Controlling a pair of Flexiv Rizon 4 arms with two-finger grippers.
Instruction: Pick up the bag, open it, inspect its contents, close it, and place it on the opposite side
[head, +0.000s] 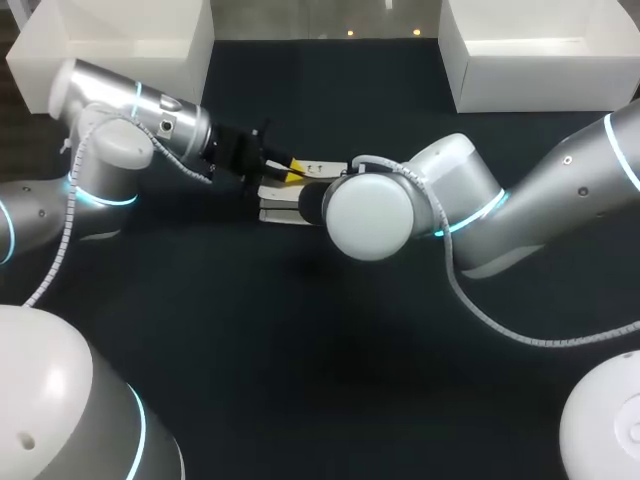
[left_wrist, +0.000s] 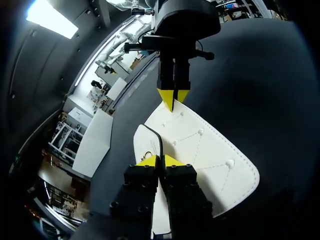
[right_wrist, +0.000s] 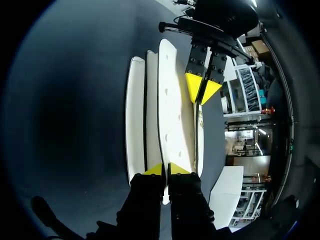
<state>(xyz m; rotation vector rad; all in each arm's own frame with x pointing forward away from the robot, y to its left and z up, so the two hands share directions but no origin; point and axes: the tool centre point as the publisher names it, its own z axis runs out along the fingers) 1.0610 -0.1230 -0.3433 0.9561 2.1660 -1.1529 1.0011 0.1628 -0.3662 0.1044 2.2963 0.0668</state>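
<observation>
Mid-table, you're seeing the bag (head: 285, 212) resting between both grippers, its white flap spread out. The left gripper (left_wrist: 160, 161) is pinching one end of it, fingers almost touching. The right gripper (right_wrist: 165, 168) is pinching the opposite end the same way.

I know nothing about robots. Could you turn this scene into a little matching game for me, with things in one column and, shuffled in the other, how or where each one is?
Things:
1. bag
2. left gripper
3. right gripper
4. table

Descriptions:
A. black, lying under everything
B. white, stitched and studded, pinched at opposite edges
C. shut on the bag, its arm entering from the head view's left
D. shut on the bag, its fingers hidden behind its own arm in the head view

Pairs: 1-B, 2-C, 3-D, 4-A
</observation>
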